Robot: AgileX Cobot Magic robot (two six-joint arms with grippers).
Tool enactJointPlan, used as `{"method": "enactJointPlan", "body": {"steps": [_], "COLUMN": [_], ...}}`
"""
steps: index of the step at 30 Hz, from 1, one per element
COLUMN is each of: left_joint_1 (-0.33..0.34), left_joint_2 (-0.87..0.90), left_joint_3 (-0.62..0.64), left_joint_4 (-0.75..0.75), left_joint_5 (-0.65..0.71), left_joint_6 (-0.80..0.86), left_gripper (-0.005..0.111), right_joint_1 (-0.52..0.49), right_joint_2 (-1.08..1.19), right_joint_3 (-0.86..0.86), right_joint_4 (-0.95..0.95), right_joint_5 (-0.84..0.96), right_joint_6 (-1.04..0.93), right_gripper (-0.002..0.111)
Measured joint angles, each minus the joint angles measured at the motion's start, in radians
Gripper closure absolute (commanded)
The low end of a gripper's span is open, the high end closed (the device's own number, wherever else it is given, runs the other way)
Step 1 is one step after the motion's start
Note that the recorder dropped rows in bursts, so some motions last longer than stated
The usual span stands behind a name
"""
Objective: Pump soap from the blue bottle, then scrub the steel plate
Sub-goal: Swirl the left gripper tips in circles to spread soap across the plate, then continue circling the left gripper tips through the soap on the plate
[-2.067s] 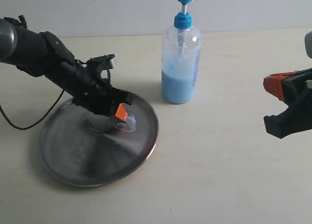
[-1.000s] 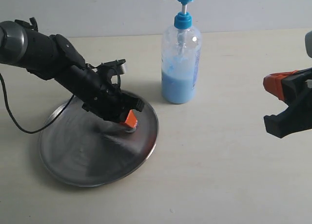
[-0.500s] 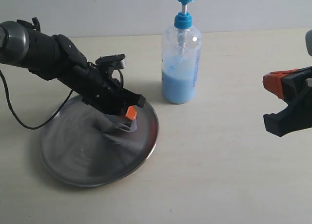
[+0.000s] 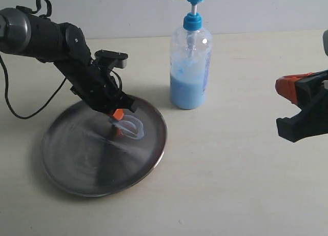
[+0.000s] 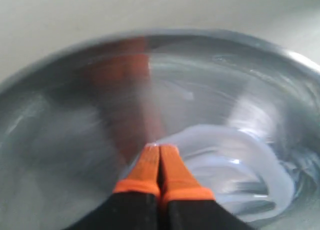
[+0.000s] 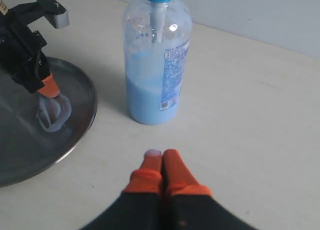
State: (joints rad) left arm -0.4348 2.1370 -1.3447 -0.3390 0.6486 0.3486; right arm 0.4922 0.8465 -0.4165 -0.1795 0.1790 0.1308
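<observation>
The steel plate [image 4: 77,166] lies at the left on the table, with a pale whitish-blue ring of soap [image 4: 132,127] smeared near its far right side. My left gripper [image 4: 117,117] is shut, its orange tips pressed down into that soap [image 5: 235,165] on the steel plate [image 5: 60,140]. The blue bottle [image 4: 190,61] stands upright behind and right of the plate, about half full of pale blue liquid. My right gripper [image 6: 162,156] is shut and empty, held in the air at the right, apart from the blue bottle [image 6: 156,60]. A bit of soap clings to one right fingertip.
The pale table [image 4: 230,169] stretches between plate and right arm. A black cable [image 4: 20,113] hangs from the left arm down beside the plate. A grey wall [image 4: 128,10] backs the table.
The left gripper has slid across the plate, swinging back toward the left and spreading the soap into a ring. The right arm and the bottle have stayed put.
</observation>
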Motion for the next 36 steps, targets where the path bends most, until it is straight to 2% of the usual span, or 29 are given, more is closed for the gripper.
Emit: {"method": "enactJointPlan", "body": {"steps": [2, 7, 15, 19, 27, 36], "left_joint_1": [0.0, 0.0, -0.098, -0.13, -0.135, -0.135], "left_joint_2": [0.0, 0.0, -0.002, -0.002, 0.001, 0.001], "left_joint_3": [-0.005, -0.009, -0.012, -0.012, -0.012, -0.012], "left_joint_4": [0.07, 0.085, 0.065, 0.014, 0.029, 0.134], "left_joint_5": [0.019, 0.065, 0.093, 0.044, -0.063, -0.037], "left_joint_6": [-0.043, -0.054, -0.046, -0.012, -0.016, -0.091], "left_gripper": [0.107, 0.107, 0.107, 0.107, 0.107, 0.107], "right_joint_1": [0.0, 0.0, 0.0, 0.0, 0.0, 0.0], "right_joint_2": [0.0, 0.0, 0.0, 0.0, 0.0, 0.0], "right_joint_3": [0.0, 0.0, 0.0, 0.0, 0.0, 0.0], "right_joint_4": [0.0, 0.004, 0.022, 0.022, 0.022, 0.022], "right_joint_5": [0.0, -0.007, -0.012, -0.012, -0.014, -0.018], "right_joint_6": [0.0, 0.0, 0.0, 0.0, 0.0, 0.0], "right_gripper": [0.108, 0.108, 0.108, 0.108, 0.108, 0.108]}}
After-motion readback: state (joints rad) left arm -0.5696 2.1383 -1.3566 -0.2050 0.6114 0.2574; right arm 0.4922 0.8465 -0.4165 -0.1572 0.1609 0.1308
